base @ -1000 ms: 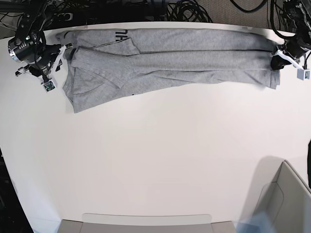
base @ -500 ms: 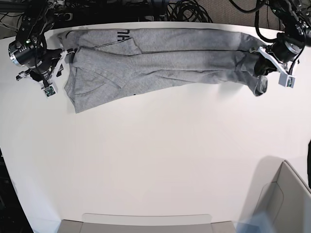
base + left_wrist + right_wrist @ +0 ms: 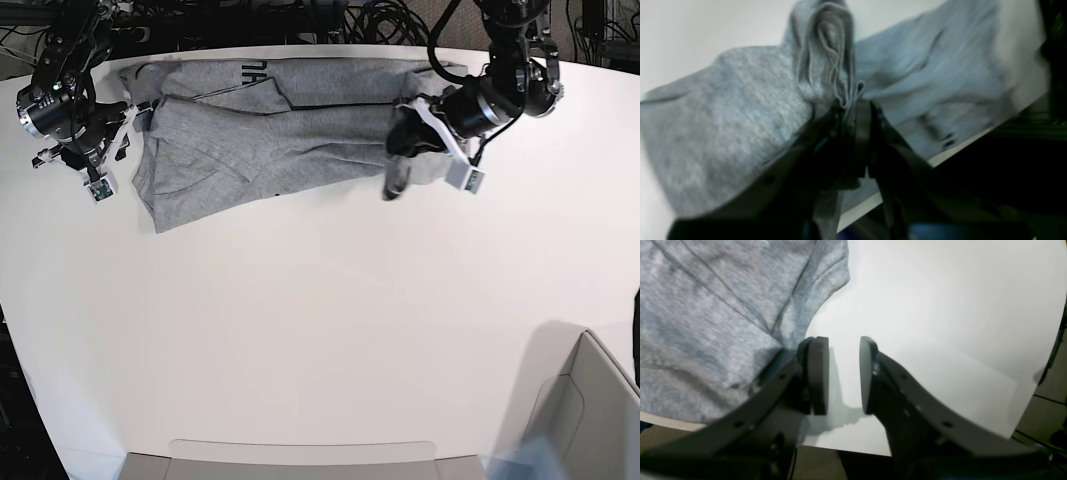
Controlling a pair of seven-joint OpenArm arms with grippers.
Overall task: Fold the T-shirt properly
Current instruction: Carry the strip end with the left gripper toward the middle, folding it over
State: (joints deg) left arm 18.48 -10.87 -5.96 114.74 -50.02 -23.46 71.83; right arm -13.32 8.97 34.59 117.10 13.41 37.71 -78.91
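L gripper point(image 3: 853, 110): jaws clamped on bunched hem of T-shirt point(image 3: 270, 135), cloth lifted, arm reaching in over table point(image 3: 320, 330) far edge. R gripper point(image 3: 843, 373): jaws apart, holding nothing, beside shirt at far-left corner. Shirt lies along far edge.

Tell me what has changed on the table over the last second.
The left gripper, jaws shut on the T-shirt, has carried that end of the shirt across the table toward the other arm, folding it over and bunching it. The right gripper stayed at the collar end, jaws open, holding nothing. The table is unchanged.
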